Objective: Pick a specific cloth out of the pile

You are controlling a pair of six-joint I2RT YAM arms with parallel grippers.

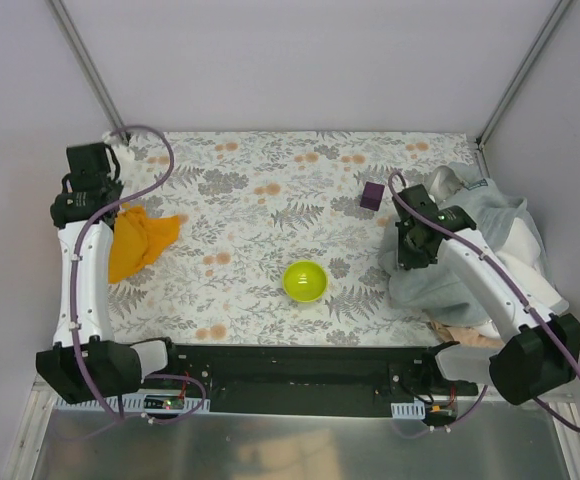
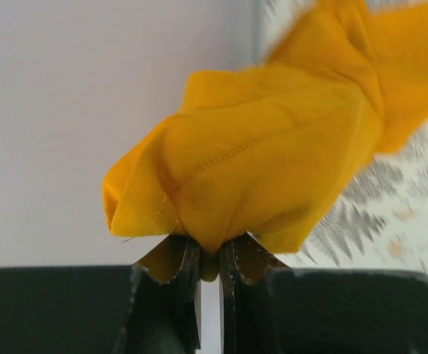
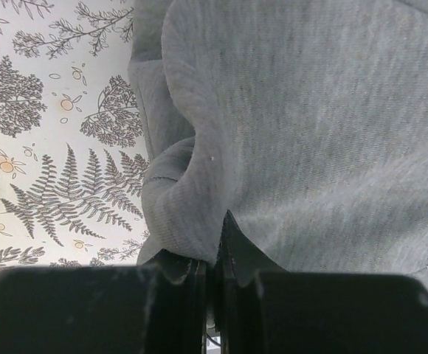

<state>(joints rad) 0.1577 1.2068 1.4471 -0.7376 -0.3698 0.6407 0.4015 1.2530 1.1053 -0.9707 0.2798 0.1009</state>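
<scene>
The cloth (image 1: 142,240) is bright orange-yellow and hangs bunched at the table's left side, far from the pile. My left gripper (image 1: 115,212) is shut on its upper end. In the left wrist view a fold of the cloth (image 2: 273,162) is pinched in the left gripper (image 2: 209,258). The pile (image 1: 485,255) lies at the right edge, mostly a large grey cloth with white fabric (image 1: 526,240) and beige-tan fabric (image 1: 465,335). My right gripper (image 1: 413,255) is shut on a fold at the pile's left edge. The right wrist view shows the grey cloth (image 3: 310,133) nipped in the right gripper (image 3: 214,254).
A lime-green bowl (image 1: 305,280) stands at the front middle of the floral table. A small purple block (image 1: 372,195) sits behind it to the right, near the right arm. White walls close off the back and both sides.
</scene>
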